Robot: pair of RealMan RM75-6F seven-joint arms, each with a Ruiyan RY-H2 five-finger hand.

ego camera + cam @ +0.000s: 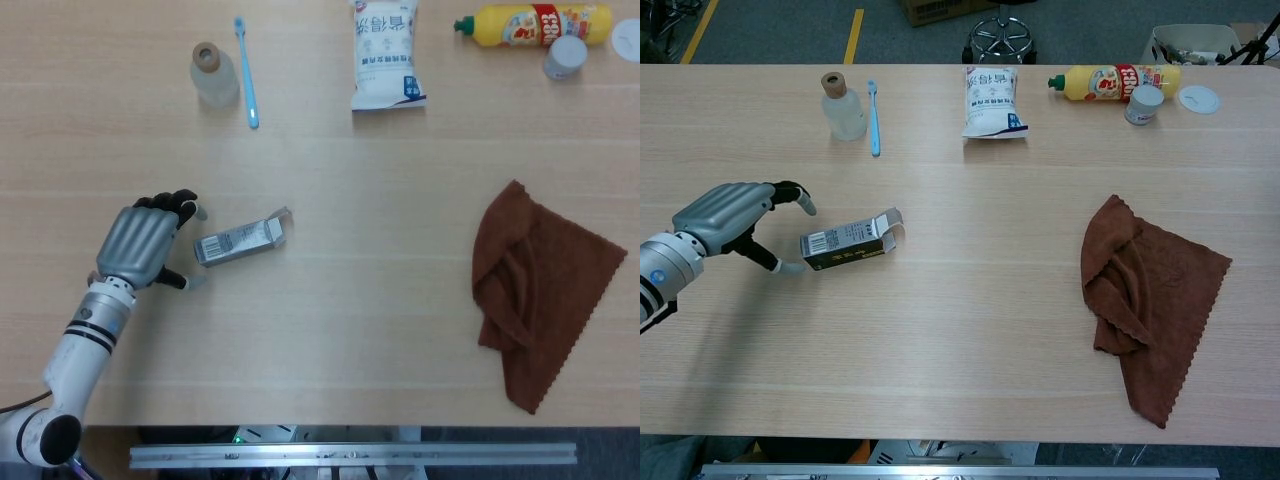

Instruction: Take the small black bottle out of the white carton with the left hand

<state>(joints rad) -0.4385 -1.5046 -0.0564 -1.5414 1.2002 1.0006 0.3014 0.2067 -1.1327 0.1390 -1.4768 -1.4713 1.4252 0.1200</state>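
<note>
While the carton (241,239) lies on its side, flap open, I have my left hand (140,244) just beside its closed end, fingers spread, holding nothing.

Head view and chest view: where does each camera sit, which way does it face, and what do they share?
Head view: high above the table, looking almost straight down; shows the left robot hand and forearm beside the white carton.
Chest view: lower, at the table's near edge, looking forward across it to the floor beyond; shows the same robot hand.
Shared: carton, brown cloth, toothbrush, yellow bottle.
</note>
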